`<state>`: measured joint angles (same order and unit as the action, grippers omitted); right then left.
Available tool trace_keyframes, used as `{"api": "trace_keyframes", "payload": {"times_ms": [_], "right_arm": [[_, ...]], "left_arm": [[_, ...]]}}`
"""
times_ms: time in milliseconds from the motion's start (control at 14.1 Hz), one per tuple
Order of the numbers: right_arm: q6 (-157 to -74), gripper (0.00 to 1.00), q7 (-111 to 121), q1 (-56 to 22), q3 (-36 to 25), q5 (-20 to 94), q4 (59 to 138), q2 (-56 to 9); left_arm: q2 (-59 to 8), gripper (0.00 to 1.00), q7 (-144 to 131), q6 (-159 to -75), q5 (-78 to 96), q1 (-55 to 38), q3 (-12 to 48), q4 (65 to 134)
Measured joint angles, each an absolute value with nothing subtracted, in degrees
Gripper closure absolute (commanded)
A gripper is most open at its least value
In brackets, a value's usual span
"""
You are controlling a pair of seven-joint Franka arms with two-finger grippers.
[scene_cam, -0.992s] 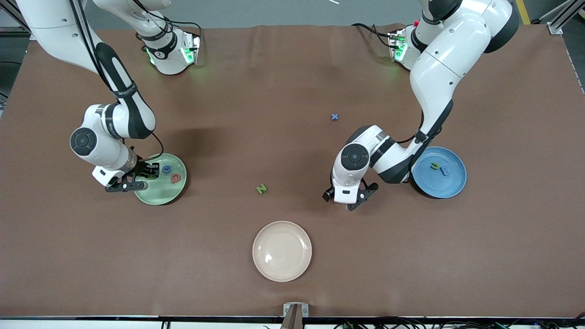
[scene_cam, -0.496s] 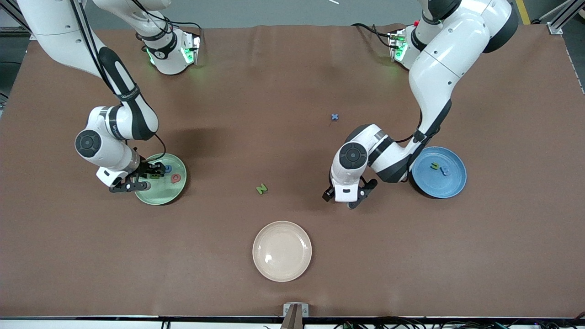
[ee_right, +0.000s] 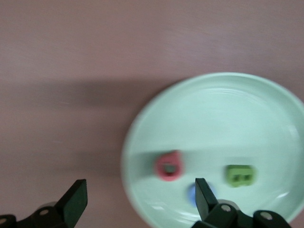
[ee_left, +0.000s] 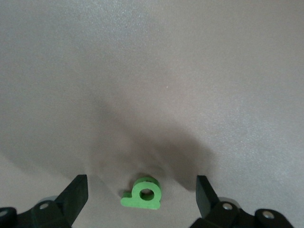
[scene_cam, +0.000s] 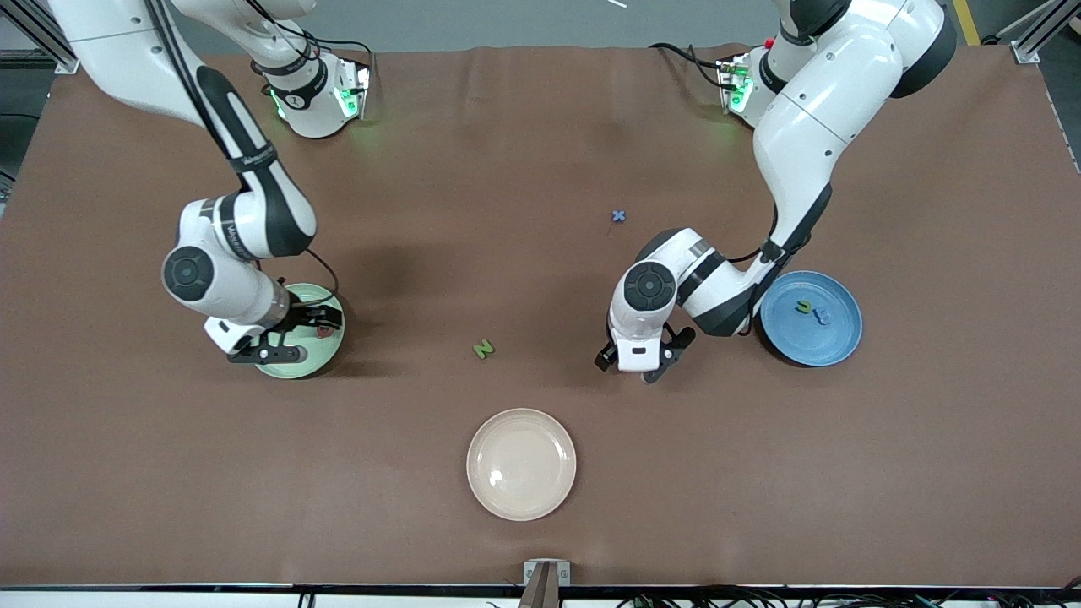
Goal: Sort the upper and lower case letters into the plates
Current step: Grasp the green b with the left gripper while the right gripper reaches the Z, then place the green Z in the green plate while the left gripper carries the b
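I counted three letters in the mint green plate (ee_right: 266,95) at the right arm's end: red (ee_right: 168,166), green (ee_right: 240,175), blue (ee_right: 194,192). The blue plate (scene_cam: 836,338) held two. Since a second earlier, the right gripper (scene_cam: 291,333) had sprung wide and empty above them. The left gripper (ee_left: 141,190) hung wide, empty, over a green letter (ee_left: 143,194).
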<state>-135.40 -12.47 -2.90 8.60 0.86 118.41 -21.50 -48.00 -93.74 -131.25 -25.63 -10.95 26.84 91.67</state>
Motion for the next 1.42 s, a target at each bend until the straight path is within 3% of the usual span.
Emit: {"api": "trace_keyframes", "payload": {"times_ms": [283, 992, 1275, 1417], "right_arm": [[-135.2, 0.00, -30.8, -12.8, 9.6, 0.7, 113.0, -22.6], [-135.2, 0.00, -70.6, -24.4, 9.0, -5.0, 96.2, -38.3], [-135.4, 0.00, -85.7, -26.5, 8.8, -9.1, 94.2, -41.6], [-136.4, 0.00, -89.6, -26.9, 8.8, -9.8, 94.0, -42.6]], "left_arm": [[-48.0, 0.00, -93.8, -131.2, -25.6, -11.2, 26.8, 91.7], [-48.2, 0.01, -93.8, -131.4, -23.2, -11.9, 26.8, 91.8], [-48.2, 0.17, -93.8, -131.4, -23.2, -12.0, 26.8, 91.8], [-48.2, 0.19, -93.8, -131.6, -23.2, -12.0, 26.8, 91.7]]}}
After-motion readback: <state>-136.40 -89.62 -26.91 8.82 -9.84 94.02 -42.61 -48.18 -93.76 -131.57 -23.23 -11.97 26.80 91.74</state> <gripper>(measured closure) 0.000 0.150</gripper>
